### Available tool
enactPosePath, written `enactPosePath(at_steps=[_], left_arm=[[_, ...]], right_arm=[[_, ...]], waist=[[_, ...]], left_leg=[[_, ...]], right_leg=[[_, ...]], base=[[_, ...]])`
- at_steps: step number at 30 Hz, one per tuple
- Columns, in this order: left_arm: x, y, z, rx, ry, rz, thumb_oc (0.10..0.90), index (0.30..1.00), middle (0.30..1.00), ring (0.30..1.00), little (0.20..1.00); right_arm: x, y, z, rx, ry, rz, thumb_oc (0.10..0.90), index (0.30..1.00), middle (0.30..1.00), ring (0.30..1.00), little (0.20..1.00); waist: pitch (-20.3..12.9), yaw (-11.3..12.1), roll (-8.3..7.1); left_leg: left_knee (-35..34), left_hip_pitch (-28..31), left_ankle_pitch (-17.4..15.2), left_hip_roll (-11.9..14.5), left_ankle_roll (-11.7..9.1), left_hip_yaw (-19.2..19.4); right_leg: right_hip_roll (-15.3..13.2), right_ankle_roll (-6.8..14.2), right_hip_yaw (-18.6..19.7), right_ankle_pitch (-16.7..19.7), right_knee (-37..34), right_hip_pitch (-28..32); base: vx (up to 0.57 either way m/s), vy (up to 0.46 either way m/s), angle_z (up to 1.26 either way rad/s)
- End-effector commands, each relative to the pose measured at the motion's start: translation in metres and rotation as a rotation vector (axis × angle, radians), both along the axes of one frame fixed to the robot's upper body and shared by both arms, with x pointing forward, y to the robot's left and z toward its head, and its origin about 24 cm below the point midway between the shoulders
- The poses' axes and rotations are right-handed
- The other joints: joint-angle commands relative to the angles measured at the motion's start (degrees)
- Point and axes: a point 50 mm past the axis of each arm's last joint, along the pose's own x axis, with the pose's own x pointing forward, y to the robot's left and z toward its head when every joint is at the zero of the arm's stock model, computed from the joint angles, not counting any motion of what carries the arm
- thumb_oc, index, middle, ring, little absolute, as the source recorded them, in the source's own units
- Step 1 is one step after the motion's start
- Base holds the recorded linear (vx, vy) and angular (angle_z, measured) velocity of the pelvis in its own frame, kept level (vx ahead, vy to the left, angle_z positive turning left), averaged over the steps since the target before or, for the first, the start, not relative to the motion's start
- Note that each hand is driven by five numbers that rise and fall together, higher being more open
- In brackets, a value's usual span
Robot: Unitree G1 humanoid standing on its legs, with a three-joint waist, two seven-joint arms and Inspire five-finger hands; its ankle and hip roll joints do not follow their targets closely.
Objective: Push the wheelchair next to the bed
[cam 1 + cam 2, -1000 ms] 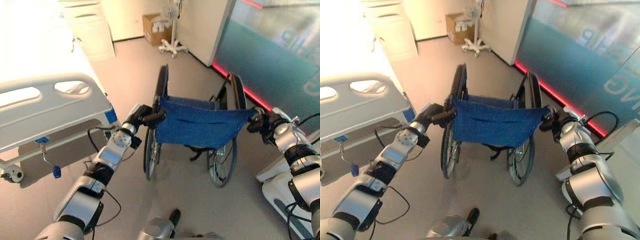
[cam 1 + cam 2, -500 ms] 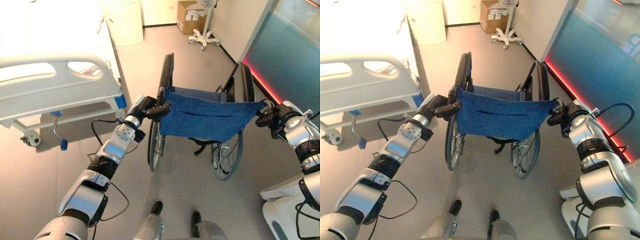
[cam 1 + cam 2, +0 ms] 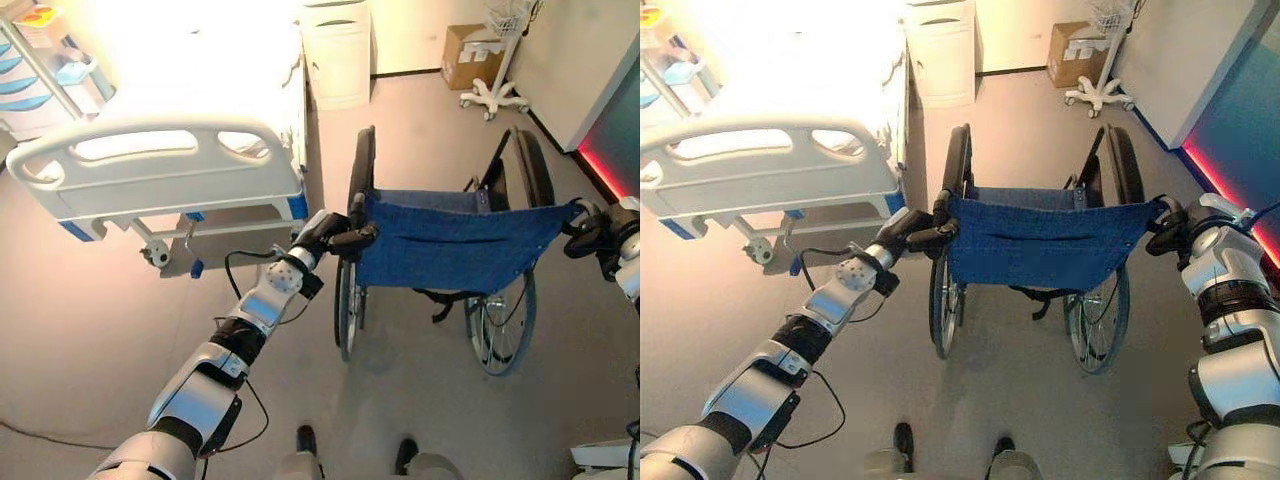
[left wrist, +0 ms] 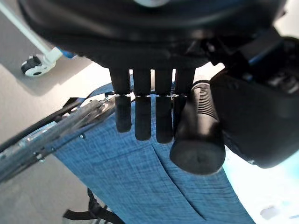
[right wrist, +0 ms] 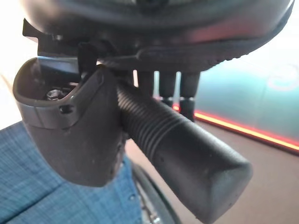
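The wheelchair (image 3: pixel 455 245) has a blue cloth back and large spoked wheels, and it stands just right of the bed's foot end. The bed (image 3: pixel 160 165) shows a white footboard with cut-out grips. My left hand (image 3: pixel 325 232) is shut on the left push handle (image 4: pixel 198 135), which lies between the fingers (image 4: pixel 142 112) and the thumb. My right hand (image 3: pixel 1175 225) is shut on the right push handle (image 5: pixel 177 144), with the ribbed grip running under the fingers (image 5: pixel 163 88) and beside the thumb (image 5: pixel 70 135).
A white bedside cabinet (image 3: pixel 335 50) stands past the bed. A cardboard box (image 3: pixel 465 55) and a wheeled stand (image 3: pixel 492 100) sit at the back right. A teal wall with a red strip (image 3: pixel 610 150) runs along the right. Open floor lies ahead of the wheelchair.
The whole view has swung left, bringing more of the bed into sight. The wheelchair now stands closer to the bed's foot end. Both hands keep hold of the handles.
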Motion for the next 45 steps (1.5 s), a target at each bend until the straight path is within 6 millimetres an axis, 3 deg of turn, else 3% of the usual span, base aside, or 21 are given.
enactPosePath(at_steps=[1, 4, 6, 8, 9, 12, 14, 16, 19, 21, 22, 24, 28, 29, 30, 34, 37, 40, 41, 43, 45], left_arm=[[-0.016, 0.063, -0.051, 0.312, 0.213, 0.119, 0.4, 0.3, 0.3, 0.3, 0.3], [-0.02, 0.062, -0.057, 0.295, 0.208, 0.138, 0.4, 0.3, 0.3, 0.3, 0.3], [-0.024, 0.077, -0.057, 0.306, 0.197, 0.175, 0.4, 0.3, 0.3, 0.3, 0.3], [-0.026, 0.082, -0.056, 0.316, 0.192, 0.183, 0.4, 0.3, 0.3, 0.3, 0.3], [-0.029, 0.084, -0.057, 0.331, 0.184, 0.178, 0.4, 0.3, 0.3, 0.3, 0.3], [-0.034, 0.085, -0.063, 0.337, 0.183, 0.171, 0.4, 0.3, 0.3, 0.3, 0.3], [-0.036, 0.087, -0.064, 0.345, 0.181, 0.17, 0.4, 0.3, 0.3, 0.3, 0.3], [-0.041, 0.09, -0.07, 0.348, 0.197, 0.193, 0.4, 0.3, 0.3, 0.3, 0.3], [-0.043, 0.098, -0.072, 0.396, 0.204, 0.198, 0.4, 0.3, 0.3, 0.3, 0.3], [-0.043, 0.1, -0.073, 0.415, 0.199, 0.211, 0.4, 0.3, 0.3, 0.3, 0.3], [-0.041, 0.097, -0.072, 0.417, 0.201, 0.214, 0.4, 0.3, 0.3, 0.3, 0.3], [-0.039, 0.094, -0.073, 0.408, 0.203, 0.215, 0.4, 0.3, 0.3, 0.3, 0.3], [-0.024, 0.092, -0.058, 0.331, 0.161, 0.266, 0.4, 0.3, 0.3, 0.3, 0.3], [-0.018, 0.094, -0.047, 0.297, 0.14, 0.293, 0.4, 0.3, 0.3, 0.3, 0.3], [-0.014, 0.094, -0.042, 0.283, 0.132, 0.302, 0.4, 0.3, 0.3, 0.3, 0.3], [-0.006, 0.089, -0.027, 0.24, 0.101, 0.301, 0.4, 0.3, 0.3, 0.3, 0.3], [-0.001, 0.085, -0.015, 0.232, 0.075, 0.283, 0.4, 0.3, 0.3, 0.3, 0.3], [0.0, 0.082, -0.013, 0.199, 0.064, 0.277, 0.4, 0.3, 0.3, 0.3, 0.3], [-0.002, 0.083, -0.016, 0.196, 0.077, 0.261, 0.4, 0.3, 0.3, 0.3, 0.3], [-0.004, 0.083, -0.019, 0.197, 0.081, 0.256, 0.4, 0.3, 0.3, 0.3, 0.3], [-0.007, 0.079, -0.023, 0.186, 0.072, 0.25, 0.4, 0.3, 0.3, 0.3, 0.3]], right_arm=[[0.053, 0.132, 0.03, -0.148, -0.019, 0.657, 0.4, 0.3, 0.3, 0.3, 0.3], [0.054, 0.134, 0.03, -0.158, -0.022, 0.677, 0.4, 0.3, 0.3, 0.3, 0.3], [0.055, 0.144, 0.027, -0.147, -0.043, 0.706, 0.4, 0.3, 0.3, 0.3, 0.3], [0.054, 0.147, 0.025, -0.136, -0.054, 0.712, 0.4, 0.3, 0.3, 0.3, 0.3], [0.054, 0.148, 0.022, -0.132, -0.066, 0.713, 0.4, 0.3, 0.3, 0.3, 0.3], [0.054, 0.149, 0.019, -0.129, -0.071, 0.719, 0.4, 0.3, 0.3, 0.3, 0.3], [0.055, 0.151, 0.017, -0.118, -0.075, 0.723, 0.4, 0.3, 0.3, 0.3, 0.3], [0.055, 0.154, 0.005, -0.065, -0.076, 0.727, 0.4, 0.3, 0.3, 0.3, 0.3], [0.052, 0.161, -0.02, 0.021, -0.056, 0.702, 0.4, 0.3, 0.3, 0.3, 0.3], [0.047, 0.158, -0.037, 0.096, -0.046, 0.671, 0.4, 0.3, 0.3, 0.3, 0.3], [0.044, 0.154, -0.05, 0.15, -0.039, 0.622, 0.4, 0.3, 0.3, 0.3, 0.3], [0.04, 0.149, -0.06, 0.172, -0.012, 0.585, 0.4, 0.3, 0.3, 0.3, 0.3], [0.044, 0.145, -0.066, 0.21, -0.004, 0.504, 0.4, 0.3, 0.3, 0.3, 0.3], [0.046, 0.149, -0.065, 0.208, -0.002, 0.505, 0.4, 0.3, 0.3, 0.3, 0.3], [0.047, 0.152, -0.062, 0.205, -0.002, 0.508, 0.4, 0.3, 0.3, 0.3, 0.3], [0.05, 0.154, -0.052, 0.198, 0.015, 0.498, 0.4, 0.3, 0.3, 0.3, 0.3], [0.051, 0.154, -0.04, 0.192, 0.03, 0.484, 0.4, 0.3, 0.3, 0.3, 0.3], [0.051, 0.145, -0.034, 0.216, 0.047, 0.462, 0.4, 0.3, 0.3, 0.3, 0.3], [0.049, 0.142, -0.035, 0.209, 0.07, 0.454, 0.4, 0.3, 0.3, 0.3, 0.3], [0.045, 0.136, -0.037, 0.213, 0.089, 0.451, 0.4, 0.3, 0.3, 0.3, 0.3], [0.043, 0.129, -0.039, 0.205, 0.095, 0.448, 0.4, 0.3, 0.3, 0.3, 0.3]], waist=[[7.3, 3.1, -5.27], [7.4, 3.6, -6.36], [8.5, 6.7, -7.33], [9.3, 8.0, -7.37], [10.5, 9.8, -6.88], [12.1, 12.4, -6.3], [12.4, 13.6, -6.84], [11.3, 14.6, -8.08], [9.2, 15.5, -10.36], [7.4, 15.3, -10.82], [6.4, 14.3, -10.96], [5.4, 13.4, -10.57], [6.2, 10.0, -8.6], [7.5, 8.3, -9.08], [8.1, 7.5, -9.19], [8.5, 5.5, -9.08], [7.8, 4.8, -9.49], [6.0, 4.1, -10.19], [5.1, 3.0, -9.9], [4.8, 2.3, -9.95], [4.0, 1.1, -9.16]], left_leg=[[-0.1, 1.3, 3.3, 3.4, -1.7, 5.1], [4.3, 1.3, 0.3, 1.3, -0.3, 2.1], [4.7, 0.1, -4.4, -5.3, 2.6, -4.0], [4.9, -0.8, -4.7, -7.3, 3.2, -4.7], [4.8, -4.5, -3.2, -10.1, 3.1, -3.4], [5.1, -9.4, -0.9, -13.3, 3.2, 0.1], [5.7, -11.1, -0.8, -14.6, 3.8, 1.9], [6.6, -11.0, -2.6, -15.1, 6.3, 2.7], [6.4, -8.9, -5.1, -15.6, 9.0, 0.7], [4.2, -6.5, -5.3, -16.1, 10.3, -1.8], [4.5, -5.7, -5.7, -17.2, 10.7, -3.7], [4.6, -5.4, -6.0, -17.7, 10.9, -4.7], [5.8, -0.6, -8.6, -16.7, 10.6, -6.8], [6.7, 1.3, -11.1, -17.2, 10.9, -7.1], [7.5, 2.1, -12.4, -17.4, 10.9, -7.3], [8.5, 4.4, -14.4, -17.3, 10.3, -8.6], [9.8, 4.9, -16.2, -16.2, 9.6, -9.3], [10.3, 6.0, -17.3, -13.9, 7.8, -9.8], [9.2, 9.1, -16.8, -10.5, 6.0, -8.8], [9.0, 10.4, -15.7, -7.9, 5.0, -7.0], [8.2, 12.3, -11.8, -4.9, 3.8, -5.8]], right_leg=[[-3.6, -0.6, 2.3, -1.6, 4.3, -4.0], [-4.4, -1.3, 2.5, -1.5, 5.6, -6.2], [-3.1, -1.0, 4.4, -2.2, 7.9, -7.0], [-2.2, -1.0, 4.4, -2.5, 8.3, -6.2], [-0.3, -1.3, 4.1, -2.7, 7.7, -4.1], [2.2, -2.1, 4.5, -4.0, 6.7, 0.0], [3.0, -2.4, 5.0, -4.9, 6.3, 1.6], [3.0, -2.4, 4.8, -6.0, 7.1, 2.3], [1.9, -0.6, 5.2, -5.7, 9.8, 3.6], [0.6, 2.4, 6.6, -0.9, 15.7, 2.9], [0.7, 3.2, 9.9, 0.6, 16.5, 3.0], [0.3, 3.6, 11.2, 2.4, 15.3, 2.5], [-4.7, 4.8, 12.2, 5.9, 9.5, -6.1], [-6.8, 5.6, 13.0, 10.9, 7.1, -11.2], [-7.7, 6.0, 13.3, 12.5, 5.9, -13.4], [-8.8, 6.6, 15.4, 13.2, -2.1, -15.8], [-8.5, 6.4, 17.5, 12.1, -1.8, -14.2], [-8.8, 6.8, 17.8, 11.6, -0.9, -12.0], [-9.0, 5.8, 16.2, 10.4, 2.1, -12.5], [-9.5, 5.0, 13.8, 10.1, 2.6, -12.0], [-8.6, 3.7, 12.2, 9.1, 3.2, -11.8]], base=[[0.06, -0.113, 0.33], [0.09, -0.077, 0.3], [0.21, -0.161, -0.25], [0.24, -0.142, -0.44], [0.36, -0.145, -0.11], [0.28, -0.025, -0.15], [0.22, 0.018, -0.75], [0.34, 0.123, -1.11], [0.29, 0.051, -0.38], [0.31, 0.044, 0.15], [0.3, 0.042, 0.19], [0.23, 0.036, 0.19], [0.3, -0.074, 0.41], [0.32, -0.127, -0.09], [0.35, -0.14, -0.2], [0.43, -0.186, 0.24], [0.53, -0.33, 0.83], [0.47, -0.293, 0.46], [0.52, -0.215, 0.59], [0.43, -0.182, 0.42], [0.32, -0.145, 0.23]])
